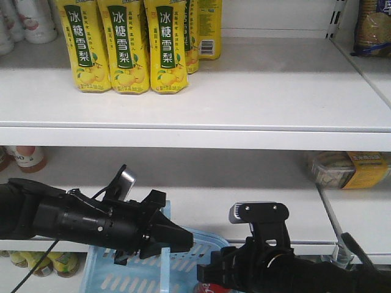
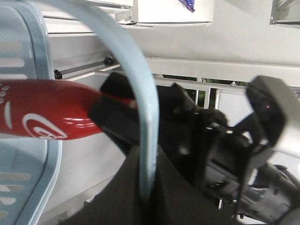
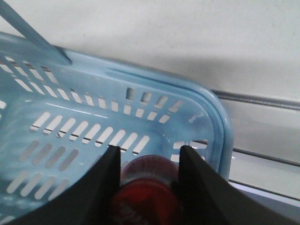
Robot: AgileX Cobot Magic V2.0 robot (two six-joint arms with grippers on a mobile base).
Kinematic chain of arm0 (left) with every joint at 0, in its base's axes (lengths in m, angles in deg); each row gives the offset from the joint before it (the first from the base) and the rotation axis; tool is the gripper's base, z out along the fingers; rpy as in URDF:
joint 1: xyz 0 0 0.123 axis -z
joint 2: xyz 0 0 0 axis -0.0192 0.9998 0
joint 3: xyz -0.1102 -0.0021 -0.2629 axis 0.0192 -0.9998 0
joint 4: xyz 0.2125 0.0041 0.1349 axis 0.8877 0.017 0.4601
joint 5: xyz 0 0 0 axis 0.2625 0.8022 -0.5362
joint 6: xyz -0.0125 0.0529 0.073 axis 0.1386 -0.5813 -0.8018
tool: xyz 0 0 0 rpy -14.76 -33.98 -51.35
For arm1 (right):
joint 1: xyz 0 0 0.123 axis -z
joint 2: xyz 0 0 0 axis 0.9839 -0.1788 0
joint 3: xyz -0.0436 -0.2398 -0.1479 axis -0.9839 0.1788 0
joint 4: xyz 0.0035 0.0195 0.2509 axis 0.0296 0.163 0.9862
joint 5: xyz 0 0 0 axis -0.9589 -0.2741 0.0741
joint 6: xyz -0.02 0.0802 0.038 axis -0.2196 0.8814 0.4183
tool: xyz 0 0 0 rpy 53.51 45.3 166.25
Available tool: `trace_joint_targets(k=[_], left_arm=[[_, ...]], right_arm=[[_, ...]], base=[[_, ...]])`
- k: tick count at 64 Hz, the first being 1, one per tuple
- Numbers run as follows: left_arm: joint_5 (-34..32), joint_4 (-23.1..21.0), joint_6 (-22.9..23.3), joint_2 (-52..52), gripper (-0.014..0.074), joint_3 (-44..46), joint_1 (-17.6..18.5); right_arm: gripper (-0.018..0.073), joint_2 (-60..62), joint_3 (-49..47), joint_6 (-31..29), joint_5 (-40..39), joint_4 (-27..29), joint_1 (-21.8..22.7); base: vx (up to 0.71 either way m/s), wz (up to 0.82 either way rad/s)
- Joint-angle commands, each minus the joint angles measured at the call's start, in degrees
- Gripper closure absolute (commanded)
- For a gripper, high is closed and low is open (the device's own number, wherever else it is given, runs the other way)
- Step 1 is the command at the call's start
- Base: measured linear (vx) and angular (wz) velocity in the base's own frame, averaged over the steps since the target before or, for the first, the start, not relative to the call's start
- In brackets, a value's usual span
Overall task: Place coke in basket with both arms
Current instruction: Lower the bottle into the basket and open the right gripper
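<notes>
The coke [image 3: 147, 194] is clamped at its cap end between the two black fingers [image 3: 199, 187] of the right gripper [image 1: 211, 282] and is held over the open basket [image 3: 206, 110], whose slotted wall lies just behind it. The basket's flat handle [image 2: 140, 108] is gripped by the closed left gripper [image 1: 183, 239] and crosses in front of the red bottle in the left wrist view. Beyond, white shelves [image 1: 256, 91] are seen, with yellow drink bottles [image 1: 125, 43] on the upper one and a packaged food tub [image 1: 348, 170] on the lower.

A shop: white retail shelves [image 1: 244, 91] stocked with rows of yellow drink bottles [image 1: 125, 46] and packaged goods [image 1: 351, 169].
</notes>
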Motion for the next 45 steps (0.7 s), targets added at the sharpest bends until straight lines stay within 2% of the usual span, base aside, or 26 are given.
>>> trace_joint_targets(k=[1, 16, 23, 38, 45], left_arm=[[4.04, -3.20, -0.28, -2.63, 0.0602, 1.37, 0.39], [4.04, -3.20, -0.28, -2.63, 0.0602, 1.37, 0.39], [4.04, -3.20, -0.28, -2.63, 0.0602, 1.37, 0.39], [4.04, -3.20, -0.28, -2.63, 0.0602, 1.37, 0.39], [4.04, -3.20, -0.28, -2.63, 0.0602, 1.37, 0.39]], right_arm=[[0.0408, 0.48, -1.83, 0.49, -2.18, -0.60, -0.07], [0.0164, 1.73, -1.83, -0.05, -2.04, -0.60, -0.07], [0.0092, 4.08, -1.83, -2.61, -1.18, -0.60, -0.03], [0.0084, 11.51, -1.83, -8.91, 0.34, -0.60, 0.20], [0.0084, 15.30, -1.83, -12.98, 2.69, -0.41, 3.12]], base=[[0.00, 0.00], [0.00, 0.00], [0.00, 0.00], [0.00, 0.00], [0.00, 0.00]])
